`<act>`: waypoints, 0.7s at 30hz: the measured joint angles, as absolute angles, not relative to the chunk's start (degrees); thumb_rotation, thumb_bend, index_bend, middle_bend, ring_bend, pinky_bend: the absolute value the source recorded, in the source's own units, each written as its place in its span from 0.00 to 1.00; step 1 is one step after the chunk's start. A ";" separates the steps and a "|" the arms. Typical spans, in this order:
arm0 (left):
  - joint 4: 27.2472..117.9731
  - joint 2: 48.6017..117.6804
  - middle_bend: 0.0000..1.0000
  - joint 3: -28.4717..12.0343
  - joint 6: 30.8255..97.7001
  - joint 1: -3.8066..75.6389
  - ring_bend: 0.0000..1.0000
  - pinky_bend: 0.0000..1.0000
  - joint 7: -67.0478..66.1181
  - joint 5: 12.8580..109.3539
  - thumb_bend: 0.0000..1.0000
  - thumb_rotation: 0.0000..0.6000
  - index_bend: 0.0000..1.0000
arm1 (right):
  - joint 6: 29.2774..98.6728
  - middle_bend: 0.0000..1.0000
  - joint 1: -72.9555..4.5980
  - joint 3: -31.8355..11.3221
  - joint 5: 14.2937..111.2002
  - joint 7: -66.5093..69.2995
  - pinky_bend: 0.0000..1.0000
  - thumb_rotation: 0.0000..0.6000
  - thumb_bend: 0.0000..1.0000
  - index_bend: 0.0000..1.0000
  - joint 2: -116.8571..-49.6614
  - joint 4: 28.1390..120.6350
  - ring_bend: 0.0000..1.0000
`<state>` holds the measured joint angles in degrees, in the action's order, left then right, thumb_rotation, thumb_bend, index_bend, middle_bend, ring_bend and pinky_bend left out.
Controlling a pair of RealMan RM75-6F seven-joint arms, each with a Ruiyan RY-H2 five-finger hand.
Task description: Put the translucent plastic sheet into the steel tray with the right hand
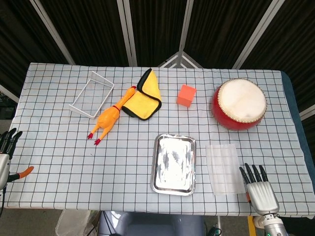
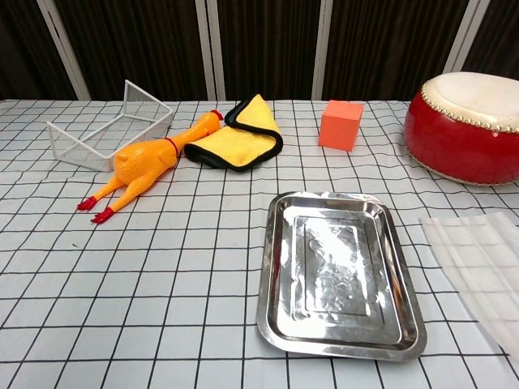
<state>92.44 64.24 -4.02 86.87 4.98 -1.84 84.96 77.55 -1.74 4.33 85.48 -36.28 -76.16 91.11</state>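
The translucent plastic sheet [image 1: 224, 168] lies flat on the checked cloth, just right of the steel tray [image 1: 173, 163]; the chest view shows the sheet [image 2: 481, 267] at the right edge and the tray [image 2: 338, 271] in the middle. My right hand [image 1: 259, 189] hovers at the table's front edge, just right of the sheet's near corner, fingers spread and pointing away, holding nothing. My left hand [image 1: 5, 152] stays at the far left edge, fingers apart and empty. Neither hand appears in the chest view.
A red drum [image 1: 239, 104] stands behind the sheet. An orange cube [image 1: 186, 95], a yellow cloth [image 1: 144, 96], a rubber chicken [image 1: 110, 116] and a white wire basket [image 1: 92, 94] sit further back and to the left.
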 measured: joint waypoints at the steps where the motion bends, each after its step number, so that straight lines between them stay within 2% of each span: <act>1: 92.43 64.23 0.00 -4.02 86.90 4.98 0.00 0.00 -1.84 84.99 0.00 1.00 0.00 | 77.31 0.00 -1.61 4.55 85.13 -36.96 0.00 1.00 0.41 0.00 -76.47 90.88 0.00; 21: 92.61 64.27 0.00 -3.84 86.77 4.96 0.00 0.00 -1.82 84.99 0.00 1.00 0.00 | 74.93 0.00 -2.85 4.07 84.07 -36.64 0.00 1.00 0.41 0.00 -82.09 83.51 0.00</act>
